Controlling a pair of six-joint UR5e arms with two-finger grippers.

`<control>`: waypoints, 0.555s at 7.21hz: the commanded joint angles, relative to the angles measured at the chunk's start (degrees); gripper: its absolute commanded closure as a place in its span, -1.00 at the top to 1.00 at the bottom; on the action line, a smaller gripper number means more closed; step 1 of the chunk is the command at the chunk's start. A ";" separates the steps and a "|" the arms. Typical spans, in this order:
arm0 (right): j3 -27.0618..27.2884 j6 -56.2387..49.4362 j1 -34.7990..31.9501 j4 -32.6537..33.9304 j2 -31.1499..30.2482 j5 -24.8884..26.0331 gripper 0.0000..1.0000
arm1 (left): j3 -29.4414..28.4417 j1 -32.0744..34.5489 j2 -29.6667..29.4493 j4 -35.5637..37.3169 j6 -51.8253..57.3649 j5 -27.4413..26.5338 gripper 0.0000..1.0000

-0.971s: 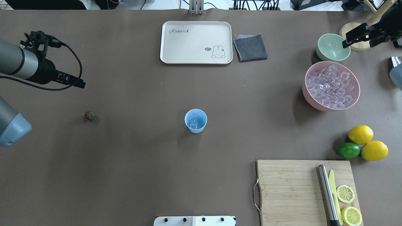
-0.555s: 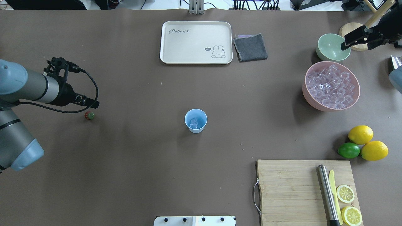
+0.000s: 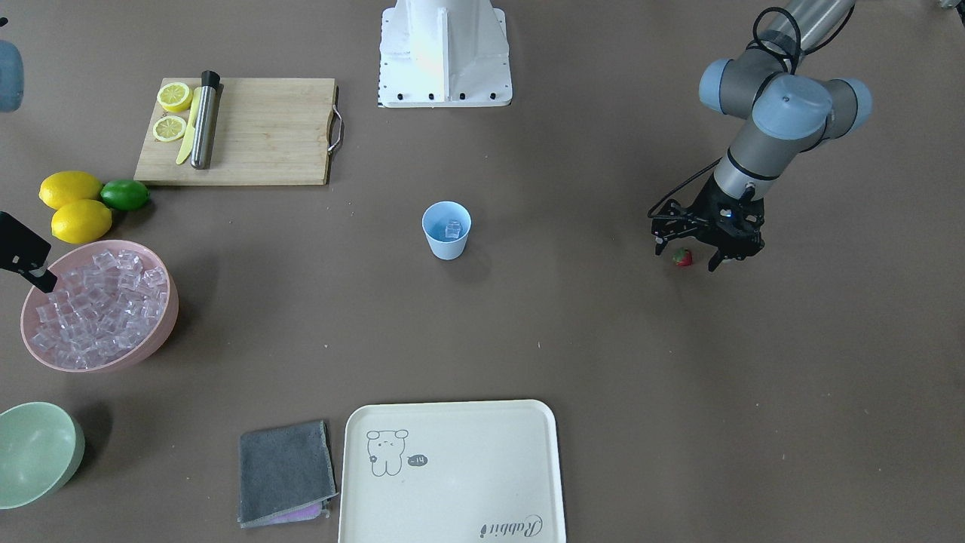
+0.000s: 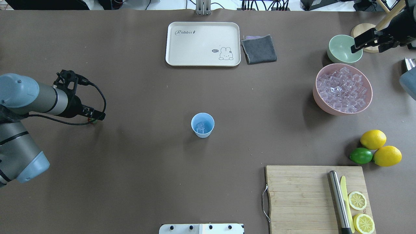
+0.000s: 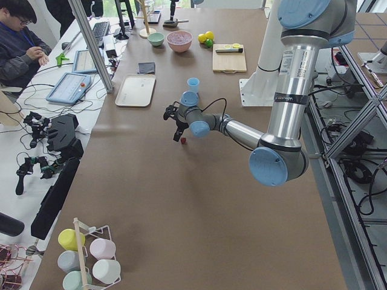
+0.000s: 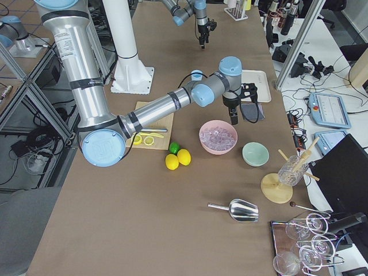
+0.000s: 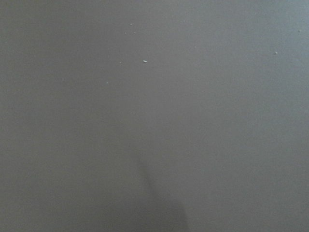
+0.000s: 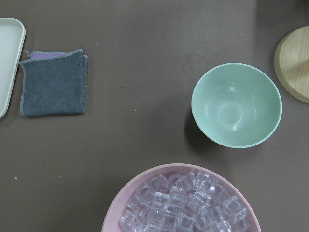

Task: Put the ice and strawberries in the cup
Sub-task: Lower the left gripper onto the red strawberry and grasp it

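Strawberry (image 3: 682, 257) inside the spread left pincer (image 3: 686, 258) in front view, barely visible overhead

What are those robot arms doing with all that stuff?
They are filling the cup in the middle, and it already has some ice in it. The left tool is open right over the little strawberry, which lies on the table, not picked up yet. The right tool hangs off to the side, near the pink bowl full of ice.
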State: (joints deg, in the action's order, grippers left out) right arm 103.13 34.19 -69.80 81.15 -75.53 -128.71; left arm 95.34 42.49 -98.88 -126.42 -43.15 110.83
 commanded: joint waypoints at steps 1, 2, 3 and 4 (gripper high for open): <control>-0.21 0.00 0.11 -0.03 0.21 0.03 0.99 | -2.18 -0.04 0.17 -3.13 -0.09 0.43 0.72; -0.21 0.00 0.11 -0.03 0.21 0.03 0.99 | -1.92 -0.04 0.17 -3.04 -0.09 0.53 0.51; -0.21 0.00 0.11 -0.29 0.29 0.03 0.99 | -1.83 0.05 0.44 -3.04 -0.09 0.61 0.35; -0.12 -0.08 0.11 -0.29 0.30 0.03 0.99 | -1.39 0.05 1.31 -3.22 -0.09 0.61 0.34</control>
State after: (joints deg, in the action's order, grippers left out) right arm 102.93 34.17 -69.70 80.95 -75.28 -128.67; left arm 93.59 42.49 -98.33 -129.47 -43.24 111.39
